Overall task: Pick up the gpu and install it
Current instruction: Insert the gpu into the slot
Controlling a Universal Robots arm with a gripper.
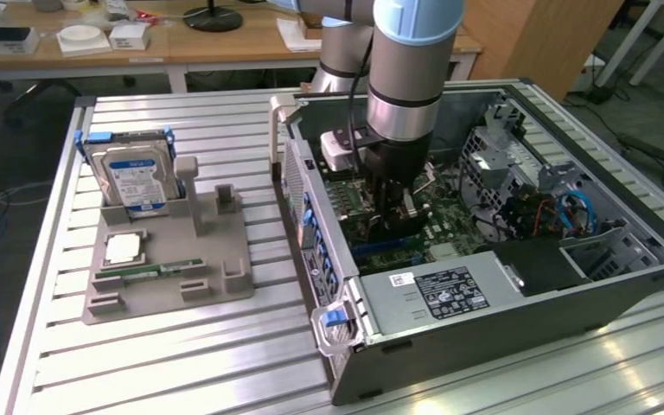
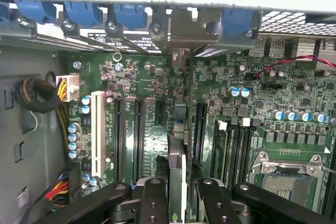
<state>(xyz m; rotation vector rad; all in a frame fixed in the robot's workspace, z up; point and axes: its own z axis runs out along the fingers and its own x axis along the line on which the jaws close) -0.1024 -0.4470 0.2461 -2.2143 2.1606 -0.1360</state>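
The gpu (image 2: 177,174) is a thin dark card seen edge-on in the wrist view, clamped between my two black fingers (image 2: 155,198). My gripper (image 2: 181,205) is shut on it. The card stands upright over the green motherboard (image 2: 157,145), in line with a slot between the long black slots (image 2: 139,135), and its silvery bracket end (image 2: 181,56) reaches the case's rear wall. I cannot tell whether it sits in the slot. In the exterior view the gripper (image 1: 392,207) is down inside the open computer case (image 1: 482,320), and the gpu (image 1: 369,226) shows as a dark shape below it.
A grey parts holder (image 1: 170,259) on the slatted table carries a silver hard drive (image 1: 136,177), a square chip (image 1: 122,248) and a green memory stick (image 1: 148,270). Inside the case are a power supply (image 1: 436,294), drive cages (image 1: 505,164), a cable bundle (image 2: 37,98) and a processor socket (image 2: 289,177).
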